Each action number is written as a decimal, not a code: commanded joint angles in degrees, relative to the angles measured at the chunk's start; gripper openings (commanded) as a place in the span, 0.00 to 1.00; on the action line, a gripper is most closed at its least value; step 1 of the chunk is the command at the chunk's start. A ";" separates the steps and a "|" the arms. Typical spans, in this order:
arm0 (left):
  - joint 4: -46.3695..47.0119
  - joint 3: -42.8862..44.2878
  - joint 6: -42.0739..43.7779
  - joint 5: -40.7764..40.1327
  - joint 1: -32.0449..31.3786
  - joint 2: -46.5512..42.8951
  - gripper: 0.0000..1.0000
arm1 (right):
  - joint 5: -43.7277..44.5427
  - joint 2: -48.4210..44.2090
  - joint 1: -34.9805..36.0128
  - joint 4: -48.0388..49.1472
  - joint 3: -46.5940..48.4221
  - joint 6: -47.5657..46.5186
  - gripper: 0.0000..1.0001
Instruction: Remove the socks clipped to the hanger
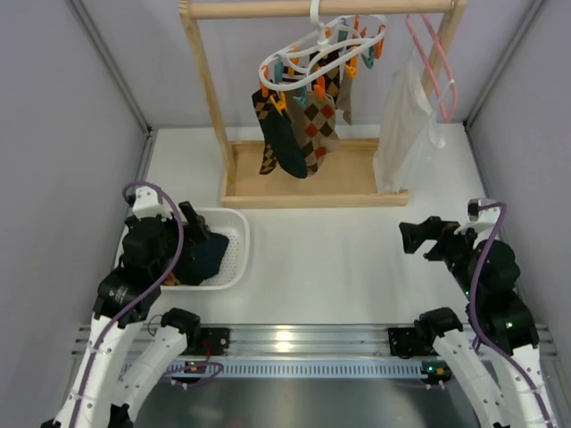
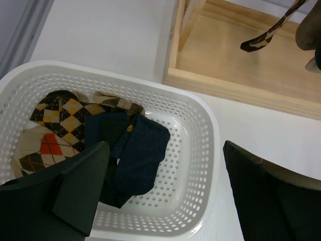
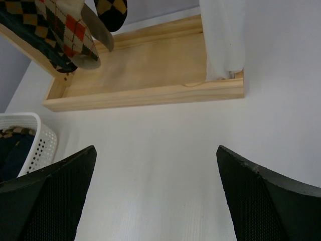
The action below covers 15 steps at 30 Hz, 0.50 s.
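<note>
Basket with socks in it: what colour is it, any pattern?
The basket is plain white plastic, perforated all over with small holes. It shows best in the left wrist view.

Hardly any table [image 1: 330, 241] lies between the basket [image 1: 241, 254] and the rack base [image 1: 357, 178] — the white garment [image 1: 401, 134] hangs clear of the socks [image 1: 299, 134] on the right.

Top view: fixed high behind both arm bases, looking down and forward across the table [image 1: 339, 241] to the rack [image 1: 207, 89] at the far end. Left wrist view: close above the basket [image 2: 210, 130], facing down past the left gripper [image 2: 165, 150], rack base [image 2: 241, 65] at upper right. Right wrist view: low over the table, facing forward; shares rack base and basket edge with the left wrist view.
</note>
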 commanded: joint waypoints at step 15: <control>3.19 0.06 -5.33 1.06 -0.15 1.87 0.98 | -1.61 2.30 -0.53 8.61 -3.14 3.97 0.99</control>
